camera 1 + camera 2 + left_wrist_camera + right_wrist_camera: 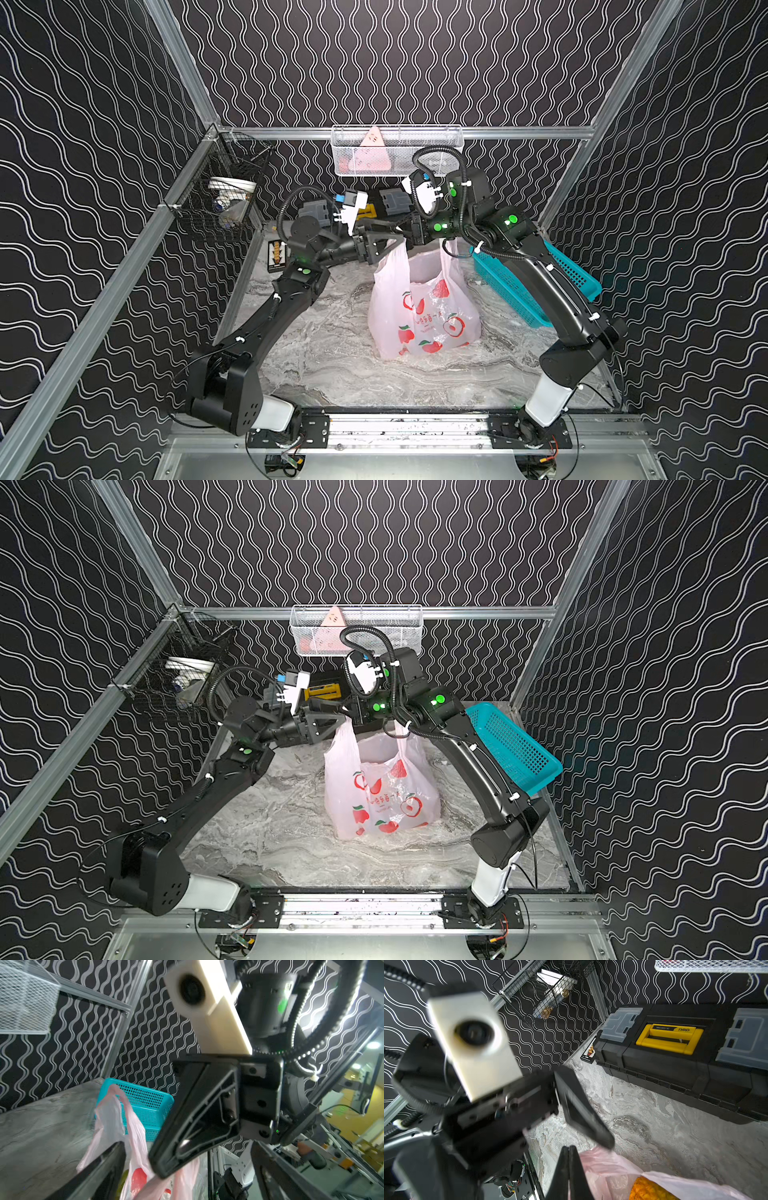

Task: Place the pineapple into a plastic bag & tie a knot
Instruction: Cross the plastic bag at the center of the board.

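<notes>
Already weighted by the pineapple (652,1190), the slippery plastic bag (424,316) stands on the bench (324,365), its soft handles (395,257), likely best pinched bunched near the top, raised to the shut right pincer (569,1150) gripping one, while the left pincer (397,234) gapes wide.

Two arms (266,320) counted, two grippers: left gripper (397,237), right gripper (569,1149). One plastic bag (424,316) is logged below both grippers, with two handles (392,259). One pineapple (652,1188) is counted inside it, under the right gripper, only partly seen. One teal basket (505,286) is noted out past the right gripper. Behind both grippers one toolbox (675,1068) is counted, with one yellow grip (669,1038) and two clear lids (620,1022); one card (589,1052) beside it. One white mesh basket (397,153) above the grippers, one black wire basket (220,195) off the left gripper's side.
</notes>
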